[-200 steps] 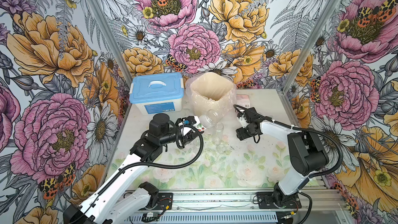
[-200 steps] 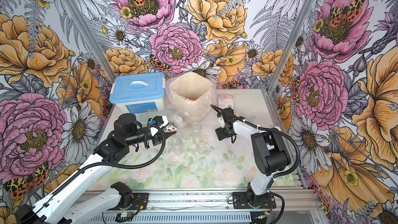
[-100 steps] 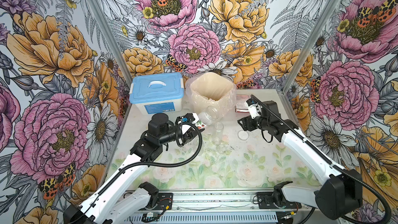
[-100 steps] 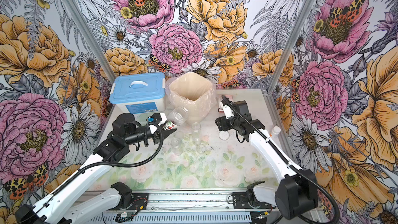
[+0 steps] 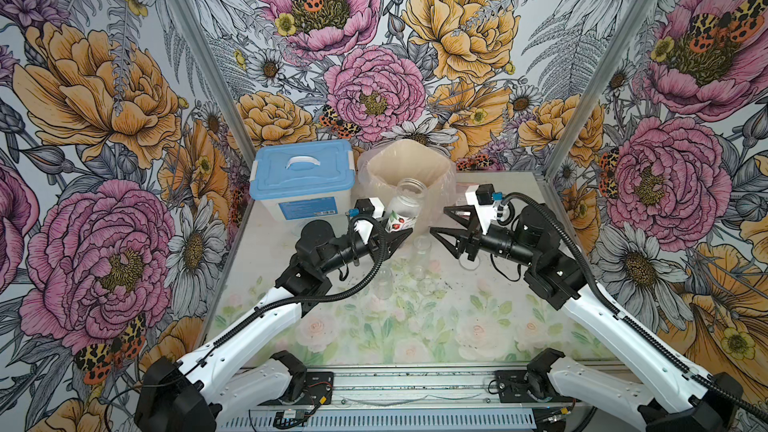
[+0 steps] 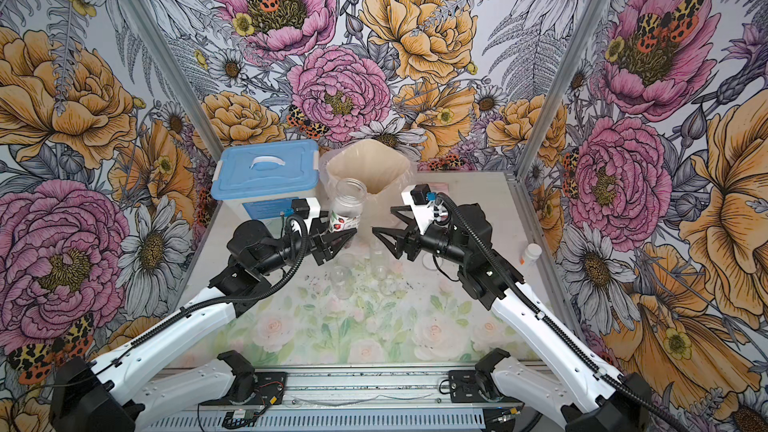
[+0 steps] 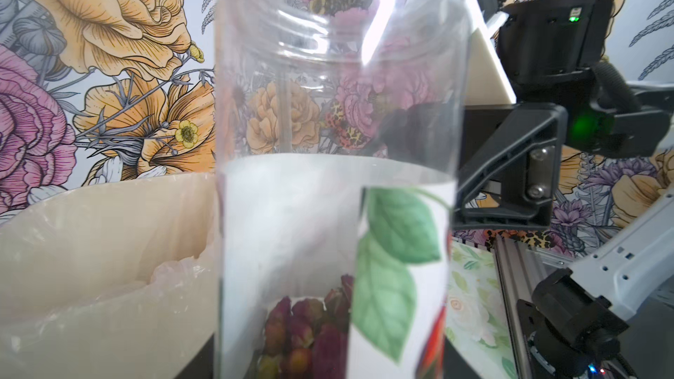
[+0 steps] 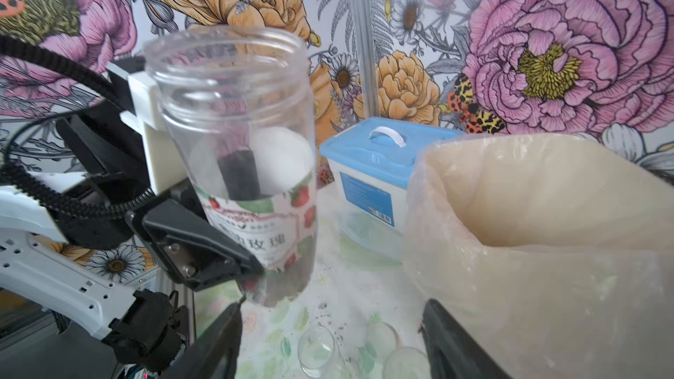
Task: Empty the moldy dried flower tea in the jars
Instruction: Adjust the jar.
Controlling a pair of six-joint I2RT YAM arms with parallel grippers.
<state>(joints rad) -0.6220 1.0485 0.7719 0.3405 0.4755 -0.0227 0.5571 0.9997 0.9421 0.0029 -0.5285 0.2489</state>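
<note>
Pinching a labelled jar [image 5: 402,209] low on its body, the left gripper [image 5: 398,225] holds it off the table [image 5: 478,326] just in front of a bag-lined bin [image 5: 409,164], with one black finger [image 8: 204,249] pressed across the label. The jar's long axis runs nearly upright with a slight lean. Its uncapped mouth points up and its base points down. The tea [image 7: 310,329], dark red buds, sits in a small heap at the jar's base, and the rest of the jar is clear. The right gripper [image 5: 438,219] faces the jar from the other side. Its jaws are spread, nothing lies between them, and it does not touch the jar. A blue-lidded box [image 5: 303,172] stands beside the bin. Both top views show the two arms meeting near the bin, with slim jars [image 5: 384,282] of clear glass on the table between them. Whether these stand or lie is hard to tell from above. A white lid [image 5: 468,263] lies under the right arm, and dark specks are scattered over the table. A small white-capped bottle [image 6: 531,253] by the right wall appears in only one top view. The left wrist view alone shows the buds clearly, through a gap in the label. The right wrist view shows the label's red printing and the jar's whole outline, with the slim jars below it.
</note>
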